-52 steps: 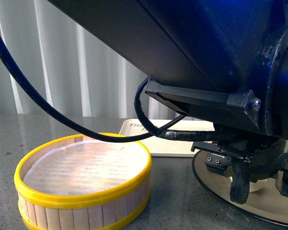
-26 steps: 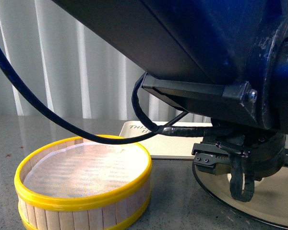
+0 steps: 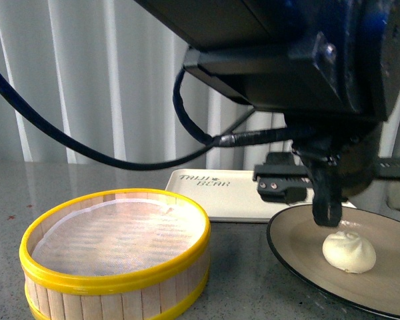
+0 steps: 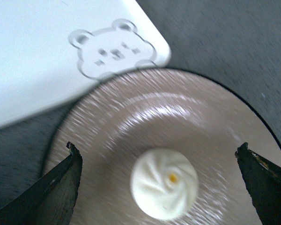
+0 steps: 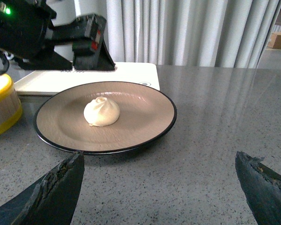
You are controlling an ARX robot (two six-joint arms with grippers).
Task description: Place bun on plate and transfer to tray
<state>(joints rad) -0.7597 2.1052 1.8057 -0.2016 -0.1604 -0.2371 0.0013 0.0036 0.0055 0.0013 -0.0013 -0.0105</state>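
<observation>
One bun, one plate, and the first half of the job looks done. The small cream-white pleated steamed bun [image 3: 349, 251] sits alone on the wide round beige plate with the thin black rim [image 3: 295, 230], a little off the plate's centre. Directly above it hangs the left hand [image 4: 155, 149], spread wide, gripping nothing and clear of the bun. The right hand [image 5: 159, 157] is low over the grey speckled worktop [image 5: 215, 140] on the plate's open side, jaws also splayed and empty. In the front view, the flat cream-white rectangular tray with the bear print [image 3: 210, 197] lies at about 11 o'clock from the plate. The two are close together: the plate's rim looks to overlap the tray's corner, though I can't tell whether they touch. The yellow-rimmed wooden steamer basket [image 3: 113, 303] stands apart at 9 o'clock of the plate. Now the plate has to travel. I'd judge it stiff, glazed, fairly slick and far heavier than its passenger. The shallow rim is the only place to pinch, best on the edge facing the right hand, or at 3 and 9 o'clock with both hands. The bun reads as light, soft, easily dented and free to slide, so keep the plate level and leave the bun alone.
</observation>
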